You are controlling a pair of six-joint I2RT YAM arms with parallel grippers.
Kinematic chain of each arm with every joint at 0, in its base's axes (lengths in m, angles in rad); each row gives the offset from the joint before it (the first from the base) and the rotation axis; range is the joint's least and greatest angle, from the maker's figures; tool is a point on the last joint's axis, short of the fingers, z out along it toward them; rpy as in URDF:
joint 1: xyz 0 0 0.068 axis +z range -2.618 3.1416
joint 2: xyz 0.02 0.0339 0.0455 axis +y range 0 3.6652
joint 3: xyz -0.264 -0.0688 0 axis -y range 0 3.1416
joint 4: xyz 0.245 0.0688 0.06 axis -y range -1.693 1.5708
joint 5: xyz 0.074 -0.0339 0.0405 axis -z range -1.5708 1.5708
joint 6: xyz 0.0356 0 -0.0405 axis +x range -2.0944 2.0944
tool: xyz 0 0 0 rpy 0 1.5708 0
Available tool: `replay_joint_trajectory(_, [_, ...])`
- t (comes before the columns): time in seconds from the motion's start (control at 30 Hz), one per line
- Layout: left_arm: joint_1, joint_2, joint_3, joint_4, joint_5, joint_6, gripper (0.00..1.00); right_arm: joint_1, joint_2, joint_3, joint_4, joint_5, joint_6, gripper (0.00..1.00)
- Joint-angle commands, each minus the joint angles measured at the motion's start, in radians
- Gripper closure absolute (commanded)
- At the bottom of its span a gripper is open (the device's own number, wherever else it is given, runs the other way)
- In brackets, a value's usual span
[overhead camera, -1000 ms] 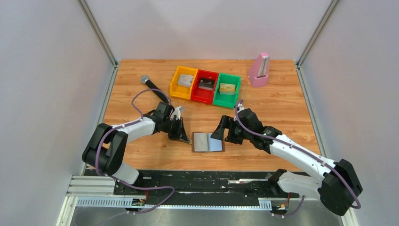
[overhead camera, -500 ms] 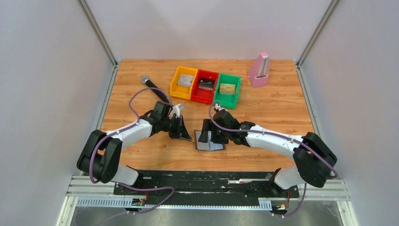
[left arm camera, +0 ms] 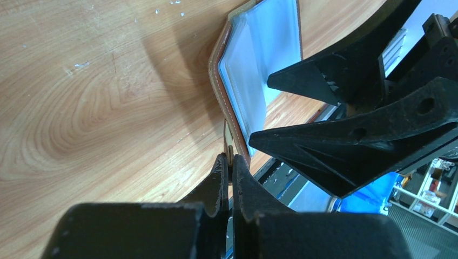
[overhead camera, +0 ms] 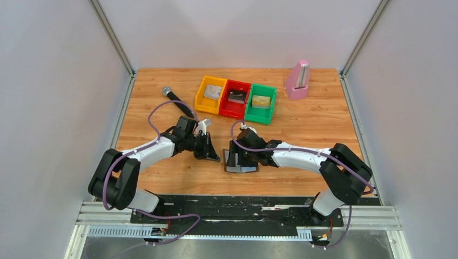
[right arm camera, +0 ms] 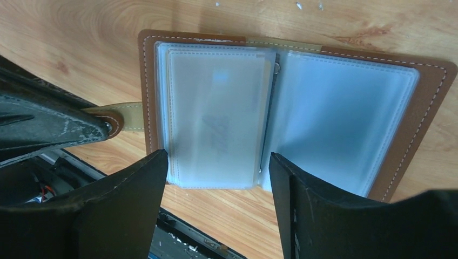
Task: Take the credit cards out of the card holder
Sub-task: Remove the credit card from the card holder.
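The card holder (overhead camera: 241,168) lies open on the table in front of the arms, brown rim up, with two silvery plastic sleeve panels (right arm camera: 345,108). The left panel's sleeve stack (right arm camera: 216,118) shows a faint grey mark; I cannot make out any card. My left gripper (overhead camera: 212,156) is shut on the holder's tan strap tab (left arm camera: 229,141) at its left edge, also seen in the right wrist view (right arm camera: 127,116). My right gripper (overhead camera: 236,156) is open and empty right above the holder, its fingertips (right arm camera: 156,162) spanning the left panel's near edge.
Yellow (overhead camera: 210,94), red (overhead camera: 235,99) and green (overhead camera: 260,102) bins stand in a row at the back, each with a flat item inside. A pink metronome (overhead camera: 297,81) stands at the back right. A black microphone (overhead camera: 175,100) lies at the back left.
My right gripper has swung left from the holder's right side to over its left panel. The left gripper has stayed on the strap.
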Motion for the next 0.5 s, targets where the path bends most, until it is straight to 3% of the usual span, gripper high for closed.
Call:
replay_joint_trajectory(0.0, [-0.007,-0.03,-0.001,0.017,0.019,0.001,1.0,0.01,0.024,0.039,0.039,0.025,-0.023,0.3])
replay_joint_trajectory(0.23, [-0.007,-0.037,0.004,0.007,0.021,0.005,1.0,0.02,0.051,0.046,0.04,0.026,-0.032,0.31])
replay_joint_trajectory(0.47, [-0.007,-0.031,0.002,-0.012,0.013,0.019,1.0,0.034,0.051,0.051,-0.016,0.148,-0.026,0.35])
